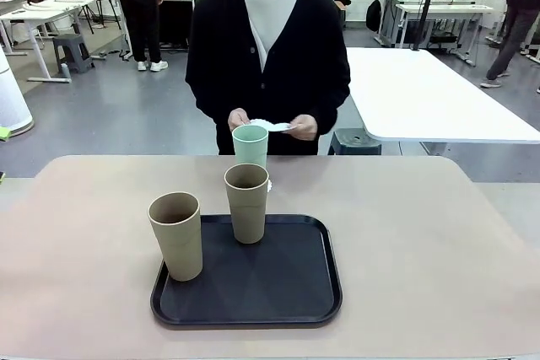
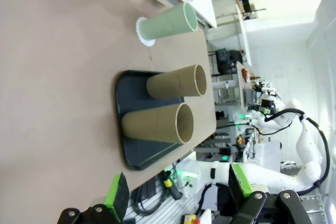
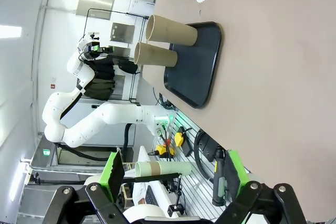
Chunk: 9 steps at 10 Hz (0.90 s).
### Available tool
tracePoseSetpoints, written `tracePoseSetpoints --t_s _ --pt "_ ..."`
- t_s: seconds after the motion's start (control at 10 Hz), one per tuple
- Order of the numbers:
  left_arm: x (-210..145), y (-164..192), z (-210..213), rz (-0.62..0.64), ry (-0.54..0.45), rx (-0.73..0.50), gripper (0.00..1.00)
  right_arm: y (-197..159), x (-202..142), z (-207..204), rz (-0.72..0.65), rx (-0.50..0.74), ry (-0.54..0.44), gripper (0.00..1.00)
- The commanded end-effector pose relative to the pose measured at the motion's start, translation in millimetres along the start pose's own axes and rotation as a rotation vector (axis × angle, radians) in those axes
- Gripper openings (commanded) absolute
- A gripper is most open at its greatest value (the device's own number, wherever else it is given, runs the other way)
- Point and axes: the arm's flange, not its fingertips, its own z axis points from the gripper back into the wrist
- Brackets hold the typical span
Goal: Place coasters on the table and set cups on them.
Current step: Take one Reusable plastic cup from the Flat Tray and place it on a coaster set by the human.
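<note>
Spread left fingers stand well apart from the cups.

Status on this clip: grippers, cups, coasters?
Left gripper, right gripper: jaws open, empty. Green cup on a coaster; two tan cups on the tray. Person's hands hold spare coasters.
</note>
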Motion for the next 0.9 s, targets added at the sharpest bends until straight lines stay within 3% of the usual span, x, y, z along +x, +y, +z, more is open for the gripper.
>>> tracePoseSetpoints --t_s 0.0,0.8 --pt "-1.3 0.1 0.5 -0.003 -0.001 -0.009 1.0 -0.1 -1.1 1.6 -0.001 0.0 -0.004 1.0" --pt "-1.3 0.1 0.5 -0.003 -0.001 -0.009 1.0 -0.1 -1.1 1.6 -0.001 0.0 -0.004 1.0"
